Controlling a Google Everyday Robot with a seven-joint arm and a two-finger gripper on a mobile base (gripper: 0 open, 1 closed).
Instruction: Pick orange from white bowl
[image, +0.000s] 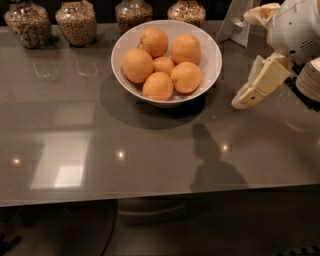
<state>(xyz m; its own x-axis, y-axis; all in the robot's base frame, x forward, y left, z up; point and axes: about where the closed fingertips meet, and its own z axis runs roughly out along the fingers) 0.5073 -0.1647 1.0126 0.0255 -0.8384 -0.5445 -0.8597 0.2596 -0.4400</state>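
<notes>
The white bowl (213, 59) stands on the grey table at the back middle. It holds several oranges (158, 86) piled together. My gripper (248, 96) hangs from the white arm at the right. It points down and to the left, just right of the bowl and well above the table. It touches neither the bowl nor any orange, and nothing shows in its grasp.
Several glass jars (76, 22) with brown contents line the table's back edge behind the bowl. A white stand (237, 22) is at the back right. A stack of white plates (311, 77) sits at the right edge. The table's front edge (150, 197) runs across below.
</notes>
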